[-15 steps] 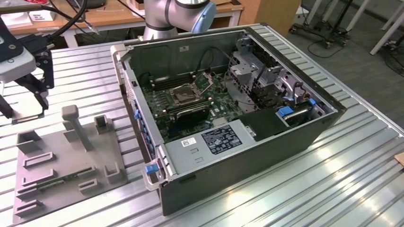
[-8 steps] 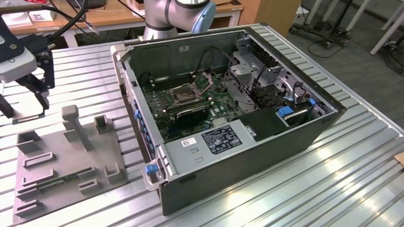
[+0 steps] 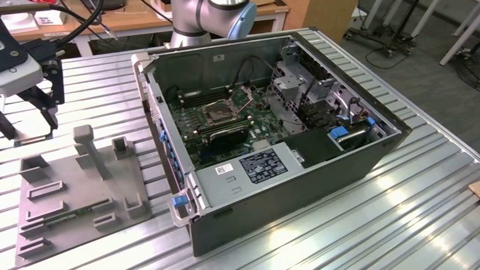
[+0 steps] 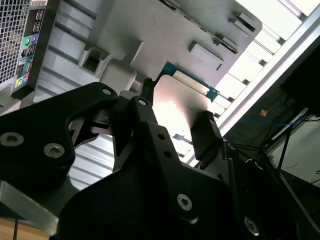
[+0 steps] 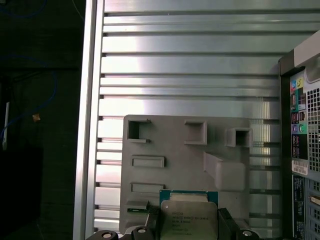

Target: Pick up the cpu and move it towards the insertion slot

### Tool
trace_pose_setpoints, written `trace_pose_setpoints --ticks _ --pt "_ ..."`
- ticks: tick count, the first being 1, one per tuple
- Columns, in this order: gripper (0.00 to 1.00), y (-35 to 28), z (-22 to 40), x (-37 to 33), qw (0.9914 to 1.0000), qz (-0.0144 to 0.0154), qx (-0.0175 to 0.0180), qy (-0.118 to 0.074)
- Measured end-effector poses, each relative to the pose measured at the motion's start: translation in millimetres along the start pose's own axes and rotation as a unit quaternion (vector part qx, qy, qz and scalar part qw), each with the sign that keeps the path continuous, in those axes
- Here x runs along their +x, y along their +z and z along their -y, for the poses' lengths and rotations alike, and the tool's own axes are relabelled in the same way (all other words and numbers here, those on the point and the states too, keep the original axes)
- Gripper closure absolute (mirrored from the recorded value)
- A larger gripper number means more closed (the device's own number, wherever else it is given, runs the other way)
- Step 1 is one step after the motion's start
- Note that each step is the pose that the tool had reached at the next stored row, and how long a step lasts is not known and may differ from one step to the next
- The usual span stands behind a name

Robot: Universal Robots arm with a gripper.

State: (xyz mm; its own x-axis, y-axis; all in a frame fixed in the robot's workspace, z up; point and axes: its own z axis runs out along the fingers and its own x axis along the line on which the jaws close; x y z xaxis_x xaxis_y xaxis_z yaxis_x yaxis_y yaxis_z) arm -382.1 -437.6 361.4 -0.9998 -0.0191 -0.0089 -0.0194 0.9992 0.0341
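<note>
Clenched on the cpu [image 5: 189, 219]: the gripper [image 4: 175, 107], black fingers [image 4: 206, 131] pressing two opposite edges of the chip in both wrist views, metal top turned toward the cameras. Held in the air above one edge of a grey tray [image 5: 175, 150], clear of its pockets and touching nothing but the fingers, as far as can be judged. Placed at the exterior view's far left, above the ribbed metal surface [image 3: 420, 185] and just beyond the tray's upright posts [image 3: 86, 149].

Well apart toward the exterior view's right: the insertion slot [image 3: 219, 111], a square silver frame around a dark centre, lying face up on the green motherboard [image 3: 259, 121] deep inside the open computer case [image 3: 315, 169]. Between gripper and slot, the case's near wall [image 3: 154, 95], standing taller than the board. Slot lower than the rim, so reachable only from above, by this reading.

Cpu small, flat and close to square, with no marked long axis. Silvery-grey lid with faint print, thin green border showing along one side, strong glare across the lid in the second wrist view. Seemingly level with the surface, not tilted in the grasp. Resting in the tray, untouched: a thin green memory stick [image 3: 71, 215].
</note>
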Motion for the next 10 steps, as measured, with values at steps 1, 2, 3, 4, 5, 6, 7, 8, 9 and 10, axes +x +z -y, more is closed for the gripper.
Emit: trace_pose_setpoints --ticks 1,2,3,4,5,6,7,8,9,10 --pt "0.46 0.0 0.0 0.0 1.0 0.0 0.0 0.0" --pt "0.46 -0.1 0.0 0.0 1.0 0.0 0.0 0.0" --pt "0.46 -0.1 0.0 0.0 1.0 0.0 0.0 0.0" --pt "0.46 -0.1 0.0 -0.1 1.0 0.0 0.0 0.0" --pt "0.46 -0.2 0.0 -0.2 1.0 -0.0001 0.0 0.0" --pt "0.46 -0.2 0.0 -0.4 1.0 -0.0001 0.0001 0.0" --pt "0.46 -0.2 0.0 -0.7 1.0 0.0 0.0 0.0" --pt "0.46 -0.1 0.0 -1.0 1.0 0.0 0.0 0.0" --pt "0.46 -0.1 0.0 -1.3 1.0 0.0 0.0 0.0" --pt "0.46 -0.1 0.0 -1.5 1.0 0.0 0.0 0.0"
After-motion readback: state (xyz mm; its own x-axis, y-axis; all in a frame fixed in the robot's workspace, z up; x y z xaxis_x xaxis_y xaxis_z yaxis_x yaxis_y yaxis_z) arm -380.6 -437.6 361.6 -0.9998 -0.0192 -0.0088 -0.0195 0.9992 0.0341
